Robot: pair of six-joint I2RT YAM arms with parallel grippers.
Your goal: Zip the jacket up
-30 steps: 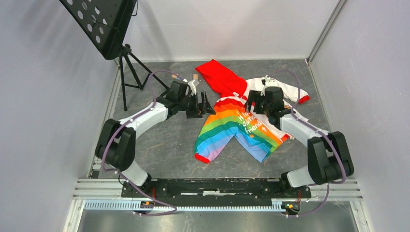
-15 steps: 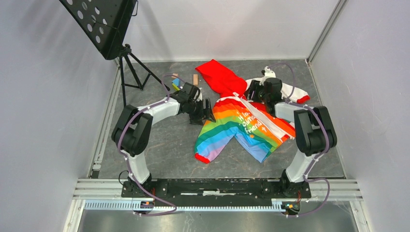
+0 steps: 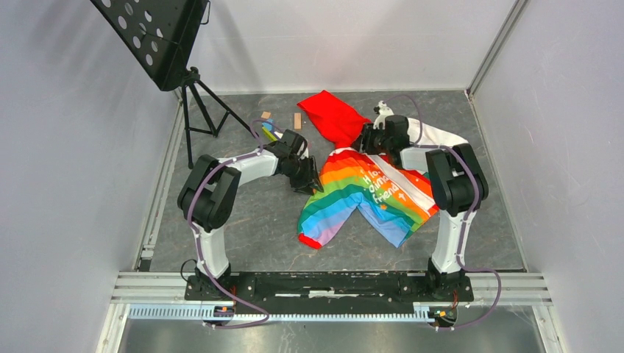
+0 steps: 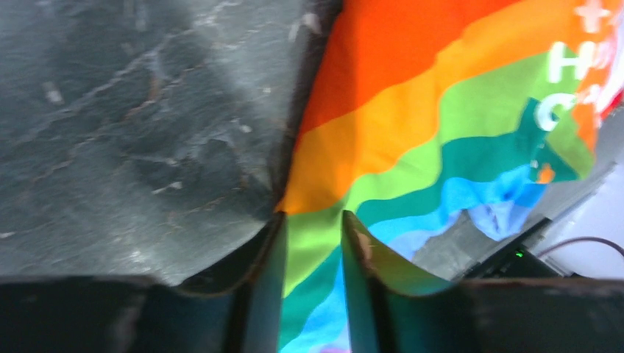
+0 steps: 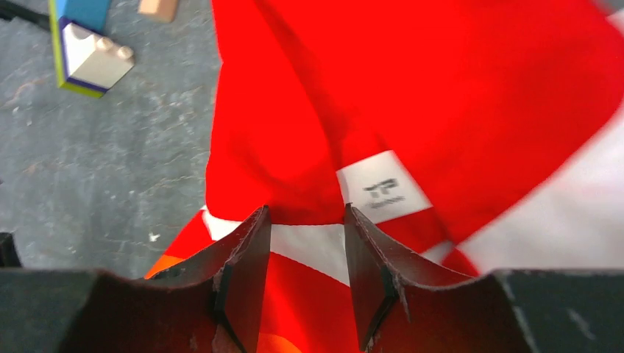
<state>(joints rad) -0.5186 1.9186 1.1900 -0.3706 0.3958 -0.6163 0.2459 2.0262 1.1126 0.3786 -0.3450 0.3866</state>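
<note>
The jacket (image 3: 368, 193) lies spread on the dark floor, rainbow front up, its red hood (image 3: 331, 118) pointing to the back. A white zipper band (image 3: 403, 181) runs diagonally down the front. My left gripper (image 3: 309, 179) is low at the jacket's left edge; in the left wrist view its jaws (image 4: 313, 220) stand partly apart with the yellow-green stripe (image 4: 383, 140) showing between them. My right gripper (image 3: 366, 138) is at the collar; in the right wrist view its jaws (image 5: 307, 213) straddle the white neck band, just below a white label (image 5: 383, 190). No fabric is pinched in either.
A black music stand (image 3: 158, 37) on a tripod (image 3: 202, 110) occupies the back left. Small toy bricks (image 3: 268, 122) and a wooden piece (image 3: 297, 120) lie near the hood; a white brick (image 5: 92, 60) shows in the right wrist view. Walls close in left, right and back.
Both arms folded in toward the jacket: the left gripper dropped to its left edge, the right slid left from the sleeve to the collar. Both pairs of jaws narrowed.
</note>
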